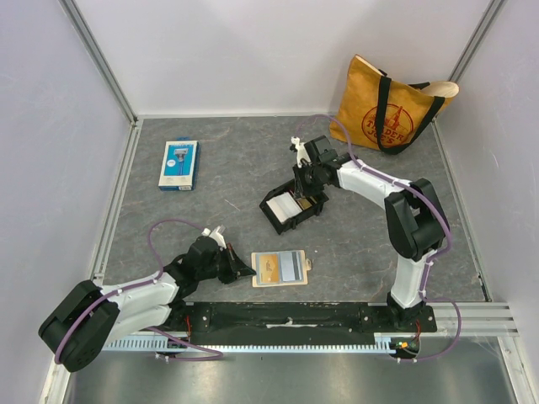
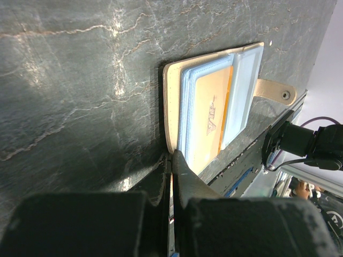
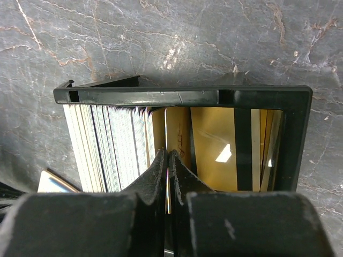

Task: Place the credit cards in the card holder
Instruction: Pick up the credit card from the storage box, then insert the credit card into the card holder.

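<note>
The tan card holder (image 1: 278, 268) lies open on the table near the front, with a gold card (image 2: 209, 120) in a clear slot. My left gripper (image 1: 247, 271) is shut, its tips (image 2: 174, 155) touching the holder's (image 2: 171, 107) left edge. A black tray (image 1: 290, 209) further back holds several credit cards (image 3: 112, 144) standing on edge, white and gold. My right gripper (image 3: 169, 152) reaches into that tray (image 3: 182, 96) and is shut on the thin edge of a gold card (image 3: 177, 131); in the top view the right gripper (image 1: 305, 195) sits over the tray's right half.
A blue-and-white retail package (image 1: 178, 164) lies at the back left. A yellow tote bag (image 1: 390, 105) leans in the back right corner. White walls enclose the table on three sides. A card (image 3: 51, 182) lies flat outside the tray.
</note>
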You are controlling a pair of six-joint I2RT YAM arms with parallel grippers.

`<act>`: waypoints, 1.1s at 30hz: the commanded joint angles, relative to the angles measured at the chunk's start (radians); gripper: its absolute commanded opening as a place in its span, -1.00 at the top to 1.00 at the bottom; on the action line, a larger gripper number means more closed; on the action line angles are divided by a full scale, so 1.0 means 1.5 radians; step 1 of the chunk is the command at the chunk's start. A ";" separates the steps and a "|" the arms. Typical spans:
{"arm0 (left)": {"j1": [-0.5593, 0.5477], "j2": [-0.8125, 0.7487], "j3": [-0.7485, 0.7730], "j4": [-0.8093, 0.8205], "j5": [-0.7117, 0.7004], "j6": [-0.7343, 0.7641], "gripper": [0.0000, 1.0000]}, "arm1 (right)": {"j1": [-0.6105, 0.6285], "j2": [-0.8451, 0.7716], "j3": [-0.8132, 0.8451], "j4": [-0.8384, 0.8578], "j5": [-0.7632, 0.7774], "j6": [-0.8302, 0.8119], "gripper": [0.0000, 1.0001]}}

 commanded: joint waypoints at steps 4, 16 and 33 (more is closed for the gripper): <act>0.000 0.005 -0.013 -0.028 0.000 0.022 0.96 | 0.031 0.022 0.017 -0.054 0.075 -0.032 0.83; 0.000 -0.015 -0.021 -0.033 -0.002 0.017 0.97 | 0.039 0.005 0.031 -0.058 0.099 -0.037 1.00; 0.000 -0.029 -0.018 -0.046 -0.003 0.021 0.96 | 0.072 -0.151 0.042 -0.085 0.265 0.018 1.00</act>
